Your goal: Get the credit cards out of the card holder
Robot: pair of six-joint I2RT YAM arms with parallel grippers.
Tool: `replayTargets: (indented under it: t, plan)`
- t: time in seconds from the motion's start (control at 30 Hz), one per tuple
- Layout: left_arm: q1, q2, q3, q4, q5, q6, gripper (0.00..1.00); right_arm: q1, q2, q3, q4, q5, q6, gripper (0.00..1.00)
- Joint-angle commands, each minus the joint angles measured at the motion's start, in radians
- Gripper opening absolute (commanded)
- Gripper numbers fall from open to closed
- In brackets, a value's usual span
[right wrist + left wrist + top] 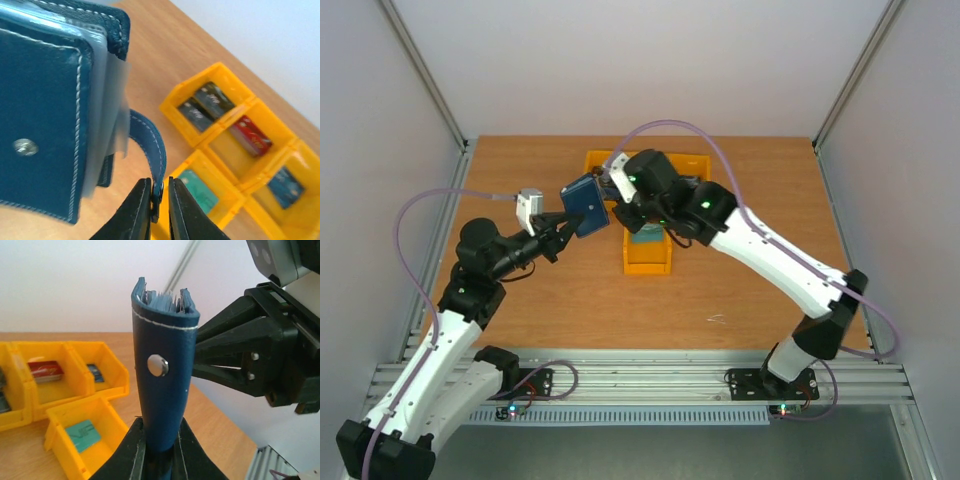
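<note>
The left arm's jaws are clenched on the card holder [586,207], which hangs in the air above the bench [740,300], near the yellow bins [647,265]. The left jaws clamp its lower end and hold it upright. The right jaws are opening around the snap end of its closing tab [150,145].

The tab is off its stud [158,365]. Pale sleeve edges [162,301] show at the holder's open top, but whether cards sit among them cannot be told. The step in hand looks like opening the holder to reach the sleeves. Next, the right jaws would need to move clear of the tab and take a single card by its edge, with the left jaws steadying the holder.

One bin carries a red card [46,371], another a green card [82,431]. The bench is bare brown wood, with white walls [640,60] on three sides and a metal rail [640,375] along the near edge.
</note>
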Motion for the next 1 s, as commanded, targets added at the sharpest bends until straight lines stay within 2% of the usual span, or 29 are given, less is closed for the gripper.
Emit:
replayTargets:
  t: [0.0, 0.07, 0.13, 0.37, 0.43, 0.57, 0.67, 0.93, 0.97]
  plan:
    - [-0.003, -0.011, 0.042, 0.178, 0.176, 0.038, 0.0, -0.05, -0.148, -0.062, 0.066, -0.357, -0.041, 0.14]
    - [-0.002, -0.002, 0.074, 0.2, 0.248, 0.033, 0.0, -0.067, -0.171, -0.072, 0.079, -0.441, -0.009, 0.19]
    - [-0.003, 0.008, 0.094, 0.216, 0.298, 0.013, 0.0, -0.071, -0.18, -0.074, 0.077, -0.489, -0.001, 0.2]
    - [-0.002, 0.017, 0.119, 0.241, 0.379, -0.02, 0.0, -0.1, -0.201, -0.1, 0.064, -0.52, 0.009, 0.21]
    - [-0.002, 0.019, 0.122, 0.251, 0.404, -0.017, 0.0, -0.119, -0.213, -0.105, 0.061, -0.571, 0.011, 0.22]
    - [-0.002, 0.027, 0.133, 0.247, 0.421, 0.018, 0.0, -0.14, -0.229, -0.096, 0.014, -0.808, -0.064, 0.37]
    - [-0.003, 0.034, 0.141, 0.247, 0.434, 0.01, 0.0, -0.14, -0.222, -0.075, -0.045, -0.879, -0.109, 0.51]
    - [-0.003, 0.039, 0.142, 0.215, 0.501, 0.099, 0.0, -0.14, -0.175, -0.027, -0.093, -1.007, -0.114, 0.64]
    - [-0.003, 0.04, 0.141, 0.225, 0.502, 0.089, 0.0, -0.14, -0.167, -0.019, -0.098, -1.024, -0.113, 0.68]
